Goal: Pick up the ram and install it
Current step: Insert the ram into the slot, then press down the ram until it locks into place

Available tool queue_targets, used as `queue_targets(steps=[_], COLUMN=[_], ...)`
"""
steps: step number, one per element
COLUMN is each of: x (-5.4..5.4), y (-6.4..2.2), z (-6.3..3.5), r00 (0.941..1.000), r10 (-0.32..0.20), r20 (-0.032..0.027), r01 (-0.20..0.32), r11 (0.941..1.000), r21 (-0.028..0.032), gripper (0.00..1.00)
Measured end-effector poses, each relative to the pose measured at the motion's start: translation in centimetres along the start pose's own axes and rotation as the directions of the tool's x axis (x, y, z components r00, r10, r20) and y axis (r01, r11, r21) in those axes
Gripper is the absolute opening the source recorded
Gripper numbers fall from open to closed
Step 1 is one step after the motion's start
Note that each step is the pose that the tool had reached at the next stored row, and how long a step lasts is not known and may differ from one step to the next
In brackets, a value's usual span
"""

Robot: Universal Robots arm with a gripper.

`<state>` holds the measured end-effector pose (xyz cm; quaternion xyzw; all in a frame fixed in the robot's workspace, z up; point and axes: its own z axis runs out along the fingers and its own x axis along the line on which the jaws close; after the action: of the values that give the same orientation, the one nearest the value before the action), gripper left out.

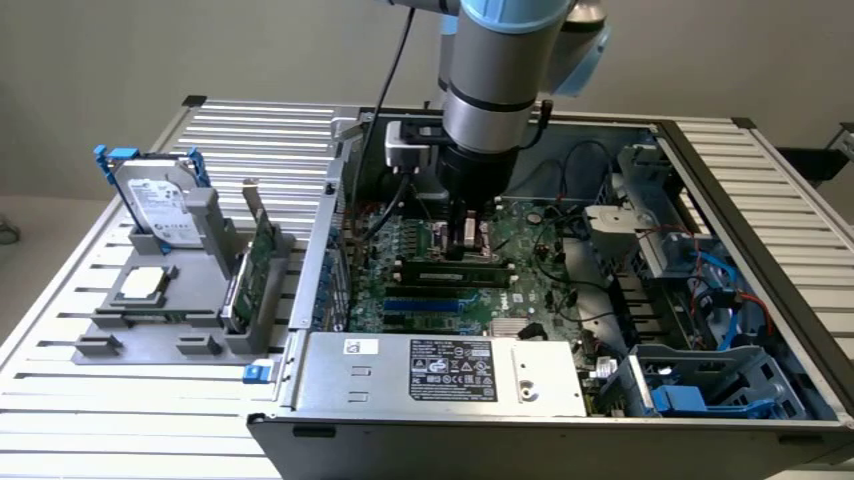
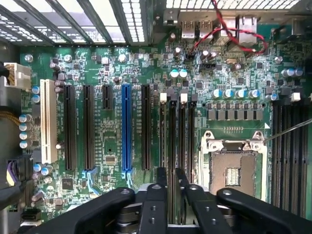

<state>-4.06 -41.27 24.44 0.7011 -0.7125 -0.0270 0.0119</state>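
The ram (image 1: pixel 454 268) lies along a memory slot of the green motherboard (image 1: pixel 527 300) inside the open computer case. In the wrist view the ram (image 2: pixel 171 141) appears edge-on as a dark strip in the second of several parallel slots. My gripper (image 1: pixel 467 245) reaches straight down into the case over it. Its black fingers (image 2: pixel 161 195) stand close on either side of the stick, and the gripper (image 2: pixel 171 183) is closing on the ram near its middle.
Beside the slots sits the open processor socket (image 2: pixel 234 165). Red and black cables (image 2: pixel 229 34) run along the board's edge. Outside the case, a grey holder (image 1: pixel 134 330) carries a hard drive (image 1: pixel 160 205), an expansion card (image 1: pixel 260 265) and a square chip (image 1: pixel 144 285). The power supply (image 1: pixel 441 370) fills the case's near side.
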Motion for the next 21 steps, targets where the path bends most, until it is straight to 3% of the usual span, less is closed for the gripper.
queue_targets(steps=[1, 3, 18, 21], x=[0.0, 0.0, 0.0, 0.01], y=[0.07, 0.07, 0.08, 0.06], z=[-0.02, -0.02, -0.02, 0.35], r00=[1.0, 1.0, 1.0, 1.0], r10=[0.002, 0.002, 0.002, 0.002], r20=[0.0026, 0.0028, 0.0026, 0.0028], r01=[-0.002, -0.002, -0.002, -0.002], r11=[1.0, 1.0, 1.0, 1.0], r21=[-0.002, -0.0031, -0.0033, -0.0033], gripper=[0.13, 0.11, 0.11, 0.11])
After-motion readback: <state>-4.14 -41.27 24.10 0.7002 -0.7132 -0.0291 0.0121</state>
